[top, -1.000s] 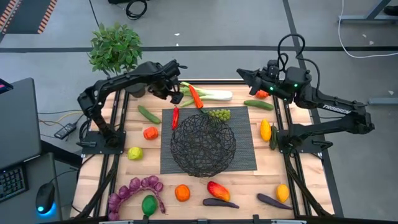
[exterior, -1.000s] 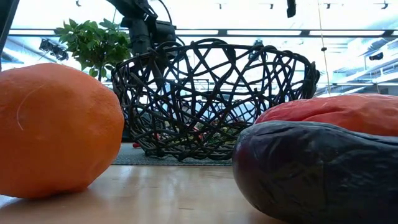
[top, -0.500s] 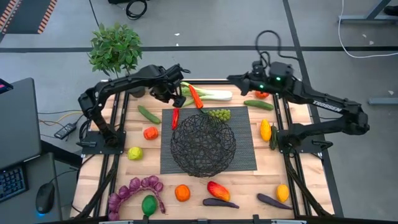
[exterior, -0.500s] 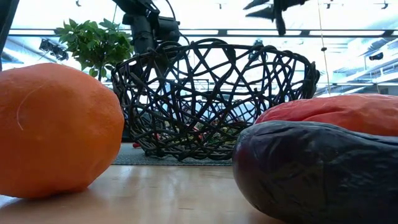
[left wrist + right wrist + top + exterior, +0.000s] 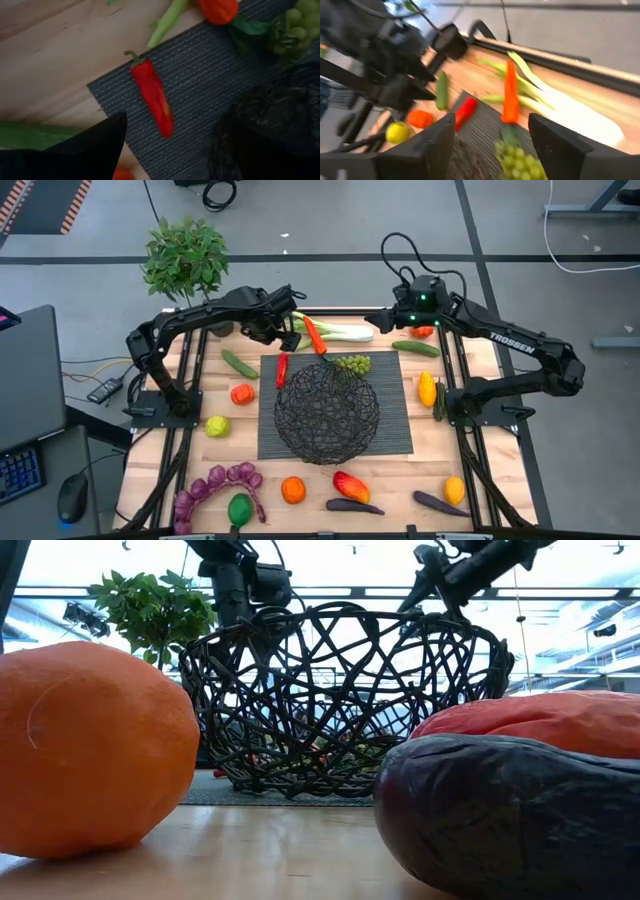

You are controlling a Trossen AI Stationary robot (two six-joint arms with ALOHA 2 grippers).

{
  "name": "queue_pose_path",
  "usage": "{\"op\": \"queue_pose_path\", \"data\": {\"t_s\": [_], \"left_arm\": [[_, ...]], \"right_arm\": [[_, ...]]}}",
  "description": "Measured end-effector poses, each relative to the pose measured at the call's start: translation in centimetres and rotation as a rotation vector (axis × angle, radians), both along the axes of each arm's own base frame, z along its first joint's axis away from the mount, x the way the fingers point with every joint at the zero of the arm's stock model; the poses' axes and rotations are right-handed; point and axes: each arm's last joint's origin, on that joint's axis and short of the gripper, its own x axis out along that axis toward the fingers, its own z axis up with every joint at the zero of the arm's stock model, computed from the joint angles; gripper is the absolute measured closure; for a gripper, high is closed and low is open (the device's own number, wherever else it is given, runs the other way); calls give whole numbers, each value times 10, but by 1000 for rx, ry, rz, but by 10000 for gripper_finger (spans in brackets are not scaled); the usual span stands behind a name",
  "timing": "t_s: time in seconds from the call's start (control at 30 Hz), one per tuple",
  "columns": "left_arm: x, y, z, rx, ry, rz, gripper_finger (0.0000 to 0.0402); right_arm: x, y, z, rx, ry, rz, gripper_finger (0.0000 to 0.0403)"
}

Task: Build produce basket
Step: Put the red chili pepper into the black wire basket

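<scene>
I see the basket [image 5: 327, 413] sitting at the centre of the high view, on a dark mat [image 5: 395, 430] that leaves bare margins at the mat's left and right sides. The basket holds nothing that I can make out. Produce rings it: green grapes [image 5: 352, 363] just beside its upper rim, a red pepper [image 5: 282, 368] on the mat's upper left corner, a leek [image 5: 340, 333] and an orange-red pepper [image 5: 314, 335] along the table's top edge, a cucumber [image 5: 415, 348] to the upper right. Along the bottom edge lie an orange [image 5: 293, 490], a red-yellow pepper [image 5: 350, 485] and two eggplants [image 5: 354, 505].

The left gripper [image 5: 283, 330] hangs above the table's upper left, over the leek's green end, fingers spread and holding nothing. The right gripper [image 5: 380, 320] hangs over the top edge, just above the leek's white end; in its wrist view its two fingers [image 5: 437, 145] stand apart with nothing between them.

Open wood lies left of the mat.
</scene>
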Motion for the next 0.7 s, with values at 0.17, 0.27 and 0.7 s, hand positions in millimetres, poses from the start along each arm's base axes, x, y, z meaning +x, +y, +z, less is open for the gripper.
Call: {"op": "queue_pose_path", "data": {"t_s": [0.17,0.27,0.7], "left_arm": [[6,-3,1,10,-36,18,72],[7,-5,1,9,-39,44,72],[9,-11,0,25,-5,169,72]], "right_arm": [[-4,0,-6,4,80,18,110],[-6,2,-9,-13,124,44,104],[-19,2,-31,29,324,16,101]]}}
